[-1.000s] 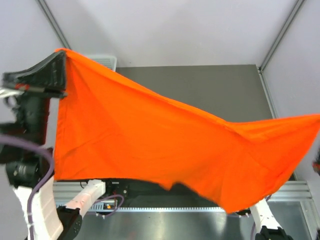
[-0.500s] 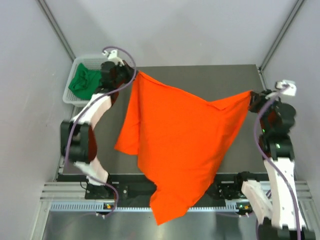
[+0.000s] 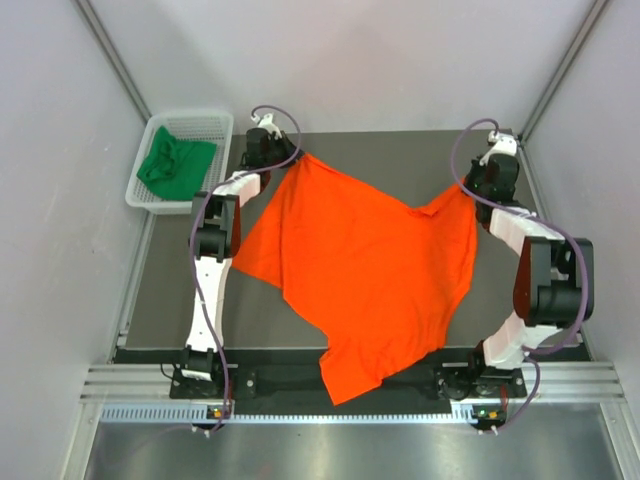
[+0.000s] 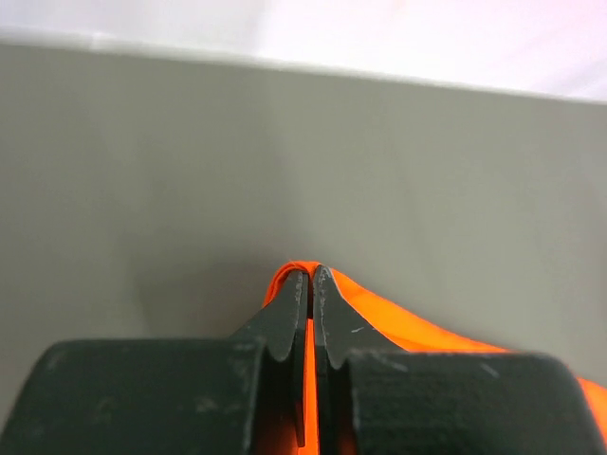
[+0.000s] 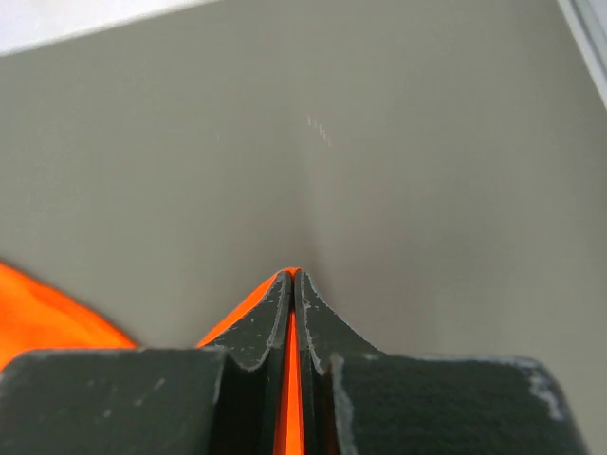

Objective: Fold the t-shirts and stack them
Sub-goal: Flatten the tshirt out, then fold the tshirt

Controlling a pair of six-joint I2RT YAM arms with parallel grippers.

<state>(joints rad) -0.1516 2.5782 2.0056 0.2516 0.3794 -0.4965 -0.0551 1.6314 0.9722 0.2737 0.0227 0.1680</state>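
Note:
The orange t-shirt lies spread over the grey table, its lower end hanging past the near edge. My left gripper is shut on the shirt's far left corner, low over the far part of the table. Stretched to the far right, my right gripper is shut on the opposite corner. Orange cloth shows between both pairs of black fingers. A crumpled dark green t-shirt sits in the basket at far left.
The white mesh basket stands on the table's far left corner. The grey table runs out to a metal rail along the near edge. White walls close in at the back and both sides.
Both arms have swung away from the camera and down to the far end of the table. The orange shirt, held high and wide before, now lies spread low over the table.

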